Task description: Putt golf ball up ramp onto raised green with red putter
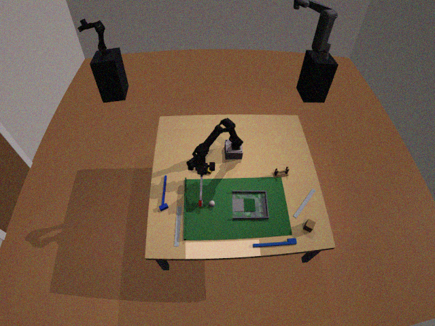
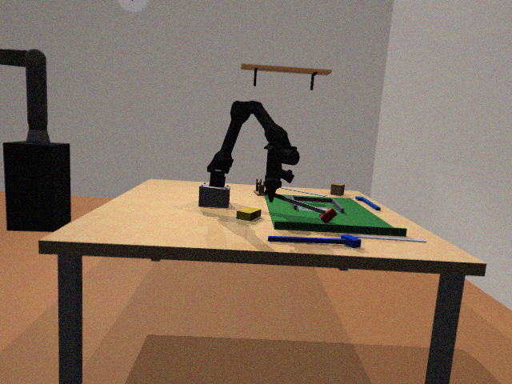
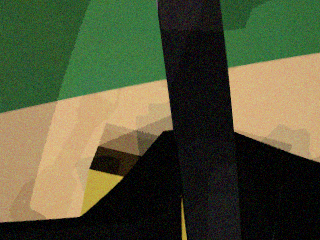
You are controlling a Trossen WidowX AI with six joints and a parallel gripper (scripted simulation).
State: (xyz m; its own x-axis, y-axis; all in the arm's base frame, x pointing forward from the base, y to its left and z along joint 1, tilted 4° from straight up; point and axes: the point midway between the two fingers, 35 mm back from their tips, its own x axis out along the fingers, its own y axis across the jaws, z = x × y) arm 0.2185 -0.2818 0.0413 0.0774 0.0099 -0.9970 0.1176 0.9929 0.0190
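My gripper (image 1: 201, 173) (image 2: 271, 199) is shut on the shaft of the red putter, just off the mat's near-arm edge. The putter's red head (image 1: 200, 203) (image 2: 328, 215) is at the far end of the slanting shaft, low over the left part of the green mat (image 1: 211, 227) (image 2: 351, 223). In the wrist view the dark shaft (image 3: 200, 85) runs up between the black fingers. The white golf ball (image 1: 211, 203) is on the mat just right of the head; it is hidden in the exterior view. The grey ramp (image 1: 237, 205) leads to the raised green (image 1: 249, 205), framed by low grey walls.
Blue putters (image 1: 164, 191) (image 1: 274, 244) lie left of the mat and along the front edge. Grey strips (image 1: 178, 226) (image 1: 304, 203) lie on both sides. A brown block (image 1: 308, 225) is at right, a small rack (image 1: 281, 172) behind the mat. A yellow block (image 2: 248, 214) is near the gripper.
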